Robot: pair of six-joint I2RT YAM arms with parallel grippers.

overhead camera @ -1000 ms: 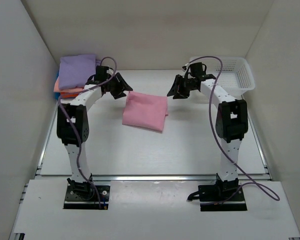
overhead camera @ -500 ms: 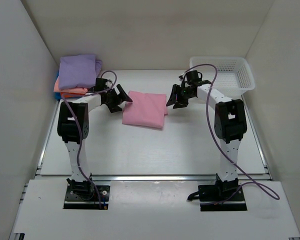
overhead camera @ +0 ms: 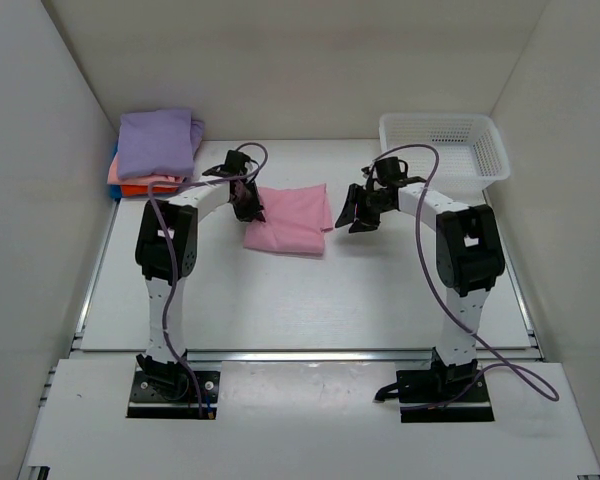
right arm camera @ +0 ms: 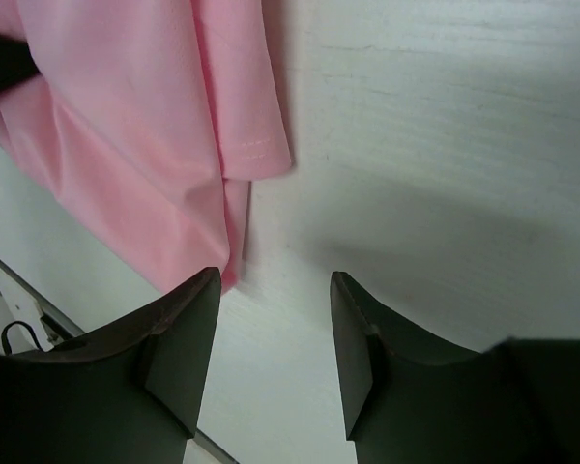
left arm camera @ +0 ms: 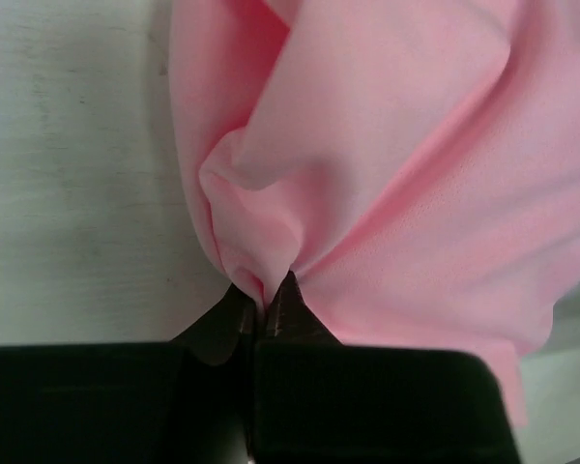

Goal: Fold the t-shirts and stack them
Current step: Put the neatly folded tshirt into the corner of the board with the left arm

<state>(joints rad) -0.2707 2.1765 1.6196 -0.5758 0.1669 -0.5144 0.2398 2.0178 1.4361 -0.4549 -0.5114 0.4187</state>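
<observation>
A robotics lab cell: bare white walls (overhead camera: 300, 60) box in a white desk (overhead camera: 280, 300) carrying bolted robot arms (overhead camera: 460, 250).

The pink t-shirt (overhead camera: 290, 218) in the middle is a plain light shade, no print. Far left, the stack shows a lavender t-shirt (overhead camera: 156, 140) on top, a salmon t-shirt (overhead camera: 117, 173) under it, then an orange t-shirt (overhead camera: 143, 189) and a blue t-shirt lowest. The basket (overhead camera: 450, 140) is white lattice mesh. The surface (overhead camera: 280, 300) is off-white. The left gripper (left arm camera: 267, 300) and right gripper (right arm camera: 273, 290) are black, the cable (overhead camera: 417, 240) purple.

Bright, even light; soft shadows
</observation>
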